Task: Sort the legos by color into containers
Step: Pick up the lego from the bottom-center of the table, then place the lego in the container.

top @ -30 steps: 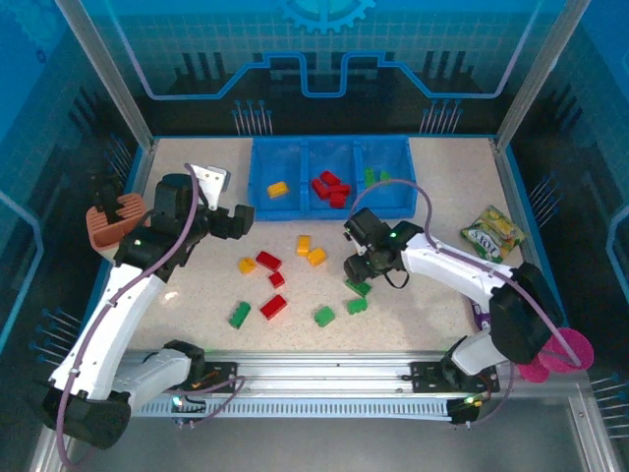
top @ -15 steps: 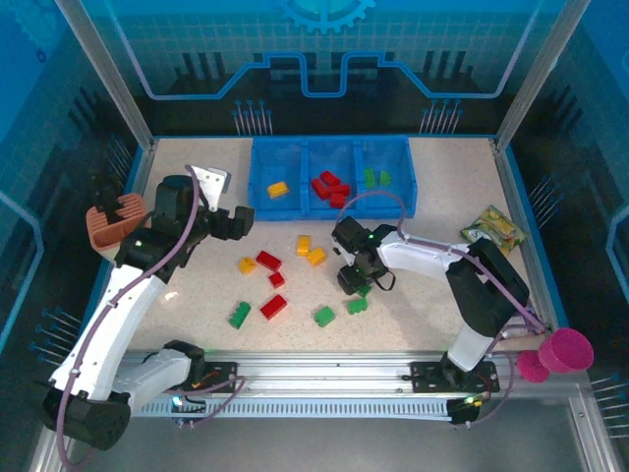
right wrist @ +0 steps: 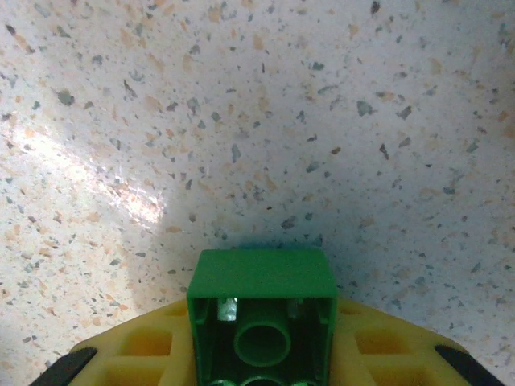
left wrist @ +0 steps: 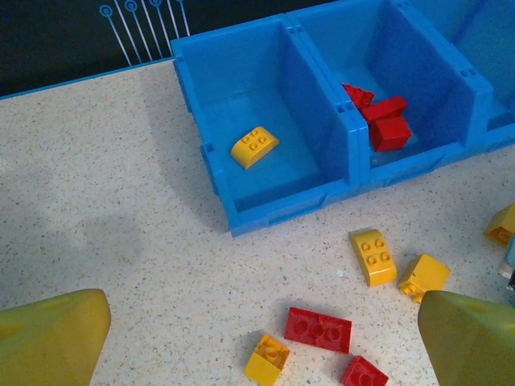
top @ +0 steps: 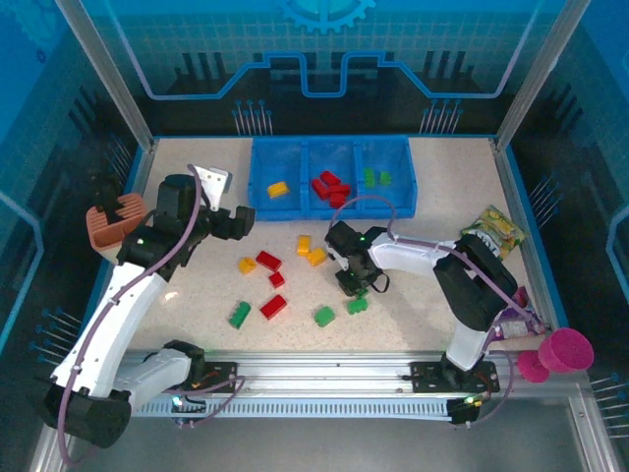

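The blue three-compartment tray (top: 393, 208) stands at the back, with a yellow brick (top: 278, 189) in the left bin, red bricks (top: 329, 187) in the middle and green ones (top: 375, 178) on the right. Loose yellow (top: 316, 257), red (top: 268, 261) and green legos (top: 323, 316) lie on the table in front. My right gripper (top: 352, 282) is down at the table, shut on a green brick (right wrist: 261, 281) whose hollow underside faces the wrist camera. My left gripper (top: 236, 221) hovers open above the red brick (left wrist: 318, 328) and a yellow one (left wrist: 267, 359), holding nothing.
A salmon-pink holder (top: 113, 218) sits at the left edge beside the left arm. A snack packet (top: 491, 231) lies at the right, and a magenta cup (top: 568, 346) stands by the near right corner. A white mount plate sits on my left gripper.
My right gripper shifted a little left, came down and closed on the green brick, and its elbow swung in. The left arm stayed still.
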### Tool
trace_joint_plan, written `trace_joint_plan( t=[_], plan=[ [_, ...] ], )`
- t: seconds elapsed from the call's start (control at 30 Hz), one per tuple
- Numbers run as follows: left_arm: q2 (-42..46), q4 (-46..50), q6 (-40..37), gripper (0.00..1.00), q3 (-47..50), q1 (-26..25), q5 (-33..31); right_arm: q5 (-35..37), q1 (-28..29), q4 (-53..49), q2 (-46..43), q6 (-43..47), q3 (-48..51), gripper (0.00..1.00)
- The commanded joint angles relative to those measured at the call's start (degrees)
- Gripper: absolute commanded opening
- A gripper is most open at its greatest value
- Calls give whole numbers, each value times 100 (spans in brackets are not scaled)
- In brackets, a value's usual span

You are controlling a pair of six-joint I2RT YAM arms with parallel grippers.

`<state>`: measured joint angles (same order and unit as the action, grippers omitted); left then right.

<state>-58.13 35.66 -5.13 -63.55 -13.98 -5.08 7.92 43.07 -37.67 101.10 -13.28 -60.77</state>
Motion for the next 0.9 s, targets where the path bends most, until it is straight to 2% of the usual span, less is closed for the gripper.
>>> trace_joint_plan(
  t=[0.0,0.17,0.33,0.53,0.87],
  plan=[
    [-48,-55,-164,99,-13,53,-31,272,-126,-435,-282,-68,-176,30],
    [-119,-61,-173,99,-35,53,-20,731,-876,-772,-686,279,-898,31],
    [-128,-42,-177,99,-35,53,-56,826,-1669,-476,-527,543,-1580,33],
    [-189,-25,-191,99,-43,61,-92,440,-2314,-30,245,646,-2443,33],
    [-303,16,-226,99,-79,62,-144,398,-2646,85,1919,757,-3962,32]
  ],
)
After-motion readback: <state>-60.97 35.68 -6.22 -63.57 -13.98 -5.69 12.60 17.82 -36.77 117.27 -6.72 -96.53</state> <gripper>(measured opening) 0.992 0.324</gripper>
